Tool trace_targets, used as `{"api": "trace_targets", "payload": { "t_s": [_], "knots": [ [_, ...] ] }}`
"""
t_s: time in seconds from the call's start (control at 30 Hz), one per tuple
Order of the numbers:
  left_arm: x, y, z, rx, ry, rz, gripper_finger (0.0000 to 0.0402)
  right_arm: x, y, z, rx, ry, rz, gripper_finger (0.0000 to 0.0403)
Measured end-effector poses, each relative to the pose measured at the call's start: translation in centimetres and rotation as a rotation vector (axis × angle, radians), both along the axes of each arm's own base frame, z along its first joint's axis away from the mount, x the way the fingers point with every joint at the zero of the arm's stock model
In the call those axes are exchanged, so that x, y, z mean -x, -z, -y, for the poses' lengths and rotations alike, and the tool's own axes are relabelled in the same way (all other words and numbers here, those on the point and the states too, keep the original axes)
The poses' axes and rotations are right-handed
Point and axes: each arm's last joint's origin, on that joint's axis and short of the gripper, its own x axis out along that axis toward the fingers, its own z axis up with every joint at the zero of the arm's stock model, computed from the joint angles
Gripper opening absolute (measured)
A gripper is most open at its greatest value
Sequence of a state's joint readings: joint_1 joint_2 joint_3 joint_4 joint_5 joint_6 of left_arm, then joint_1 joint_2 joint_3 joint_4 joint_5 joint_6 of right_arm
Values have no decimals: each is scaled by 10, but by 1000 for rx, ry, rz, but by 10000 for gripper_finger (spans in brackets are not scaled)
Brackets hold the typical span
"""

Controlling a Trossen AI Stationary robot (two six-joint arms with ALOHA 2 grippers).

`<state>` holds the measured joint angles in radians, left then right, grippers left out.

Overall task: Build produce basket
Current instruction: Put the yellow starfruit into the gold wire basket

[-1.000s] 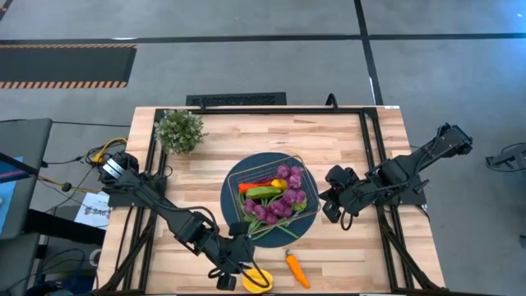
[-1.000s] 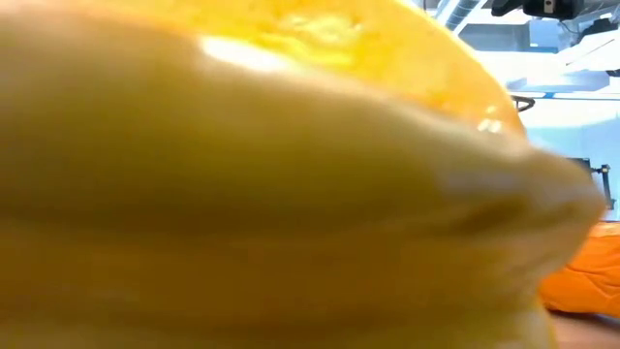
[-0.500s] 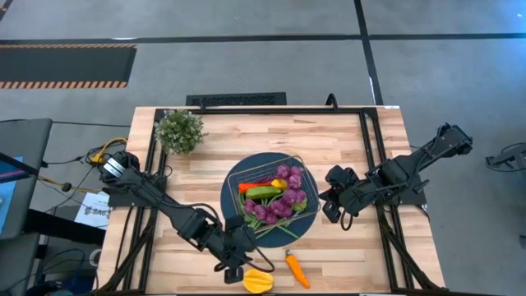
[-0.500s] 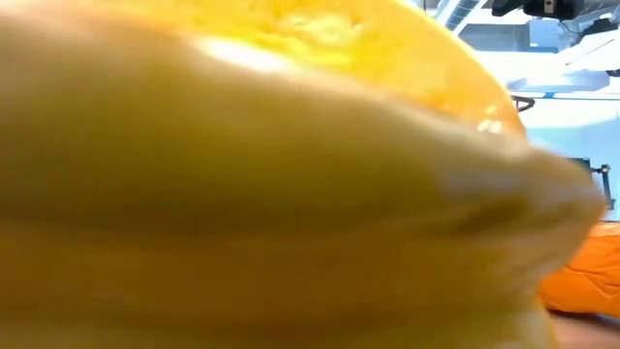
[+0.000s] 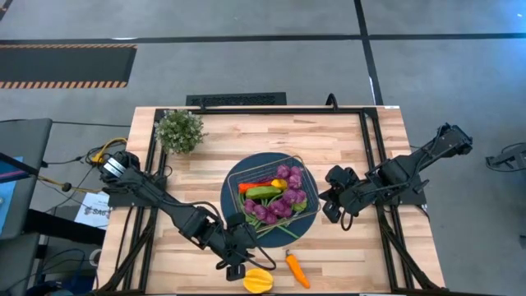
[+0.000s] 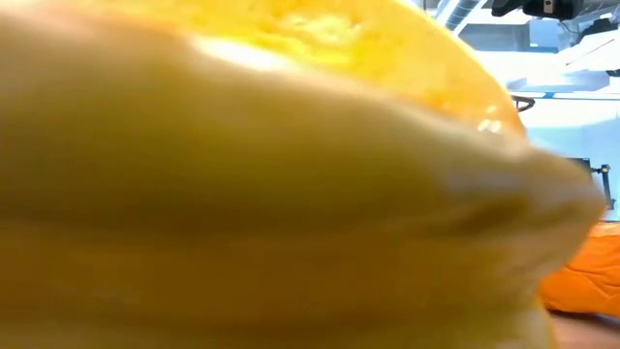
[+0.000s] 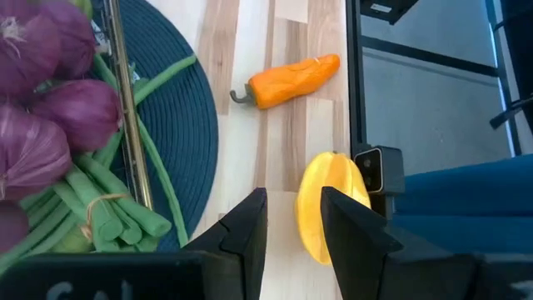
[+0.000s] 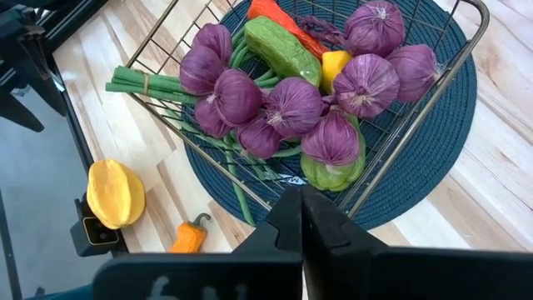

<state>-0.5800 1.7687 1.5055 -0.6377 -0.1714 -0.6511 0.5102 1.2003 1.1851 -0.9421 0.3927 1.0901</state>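
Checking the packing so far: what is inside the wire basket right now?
In the wire basket: purple onion-like bulbs, a green cucumber, a red chili, a yellow piece and a green bean bundle. Anything beneath the bulbs is covered.

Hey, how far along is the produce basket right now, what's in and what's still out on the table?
Mostly loaded: the basket on the blue mat holds purple bulbs, a cucumber and green beans. Nothing is in hand; the left gripper is part shut above the yellow ribbed fruit, and the right gripper waits shut by the basket. Left: that fruit and the orange pepper on the table.
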Motion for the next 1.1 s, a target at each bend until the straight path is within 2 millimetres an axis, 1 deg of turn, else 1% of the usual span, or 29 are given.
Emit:
{"api": "trace_targets", "payload": {
  "t_s": [0.5,0.7,0.8,1.0,1.1],
  "knots": [
    [0,0,0,5,-7,-2,100,0,0,0,13,-15,-1,8],
    [0,0,0,114,-132,-30,100,0,0,0,11,-13,0,8],
    [-1,0,-3,116,-153,-43,100,0,0,0,11,-13,1,8],
    [-3,-1,-4,101,-159,-18,100,0,0,0,10,-13,2,8],
    [-3,0,-4,49,-87,-8,100,0,0,0,10,-13,2,8]
  ]
}}
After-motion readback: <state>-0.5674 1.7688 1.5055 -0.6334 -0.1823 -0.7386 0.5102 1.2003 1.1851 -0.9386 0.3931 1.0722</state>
